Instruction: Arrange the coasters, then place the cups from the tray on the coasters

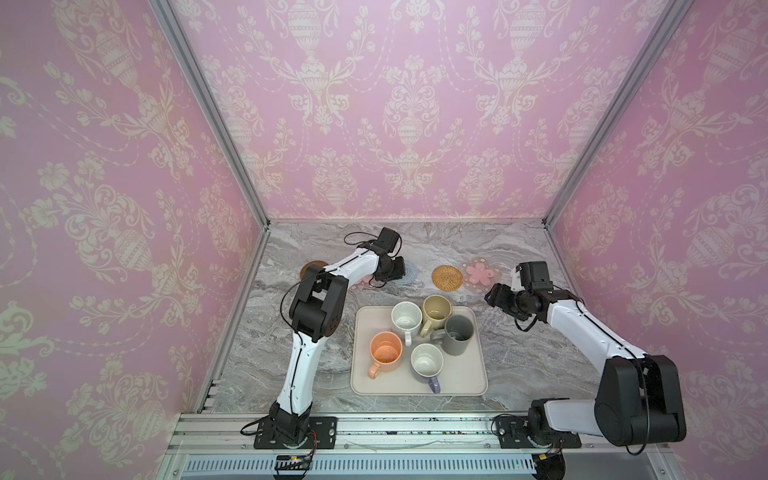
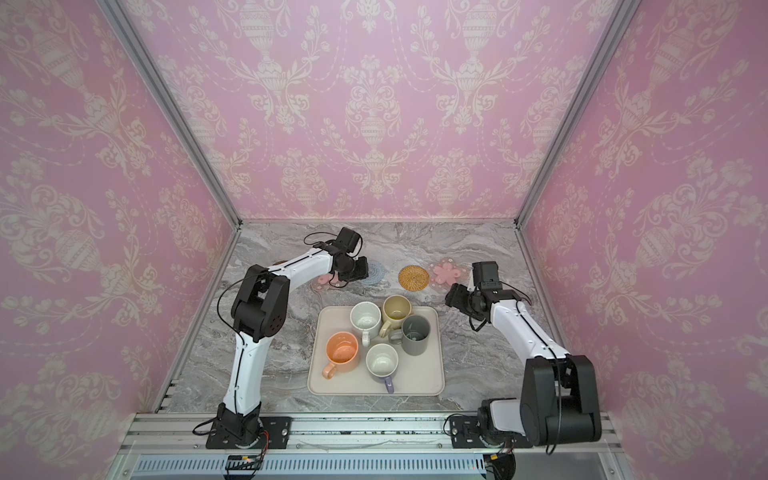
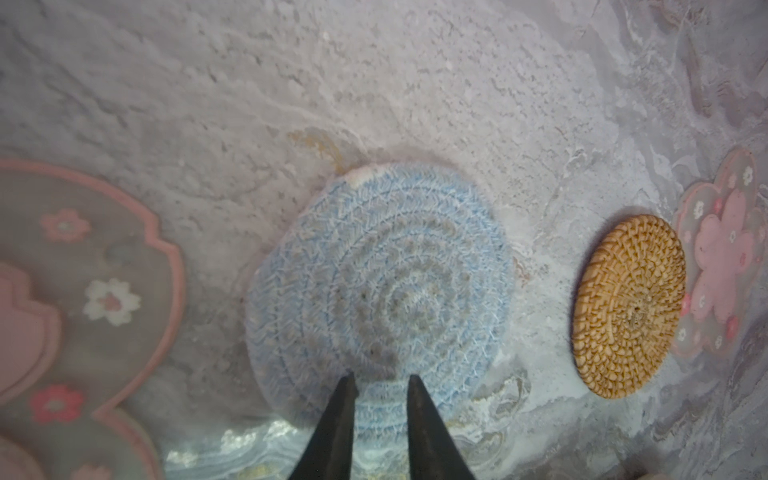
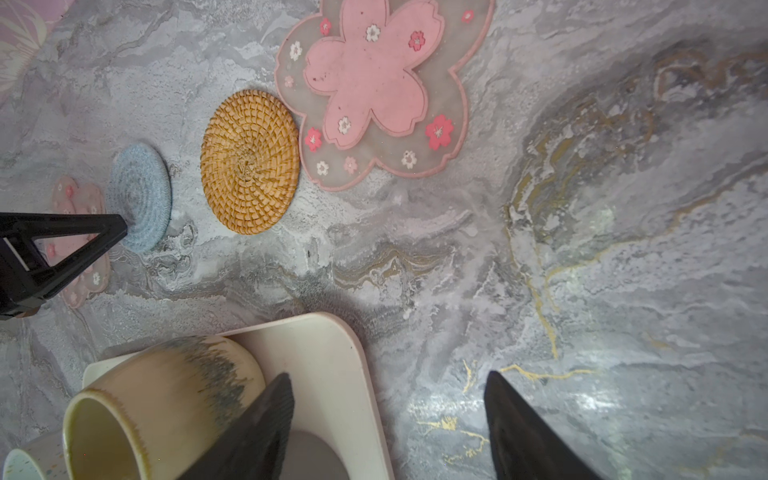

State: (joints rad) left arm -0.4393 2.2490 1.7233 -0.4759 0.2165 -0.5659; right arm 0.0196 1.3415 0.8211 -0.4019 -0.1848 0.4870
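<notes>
Five coasters lie in a row at the back: dark brown (image 1: 311,268), a pink flower one (image 3: 83,266) partly under my left arm, blue crocheted (image 1: 412,274), rattan (image 1: 447,276), and another pink flower one (image 1: 482,272). My left gripper (image 3: 381,377) hovers at the blue coaster's (image 3: 382,282) near edge, jaws a narrow gap apart with nothing pinched. Several cups stand on the cream tray (image 1: 469,386): orange (image 1: 386,353), speckled white (image 1: 406,318), beige-yellow (image 1: 436,309), dark grey (image 1: 458,334), lavender (image 1: 427,361). My right gripper (image 4: 388,376) is open and empty above the tray's far right corner (image 4: 332,353).
Grey marble tabletop (image 1: 519,365) enclosed by pink patterned walls on three sides. An aluminium rail (image 1: 415,428) carrying both arm bases runs along the front edge. The rattan coaster (image 4: 249,162) nearly touches the right pink flower coaster (image 4: 374,83).
</notes>
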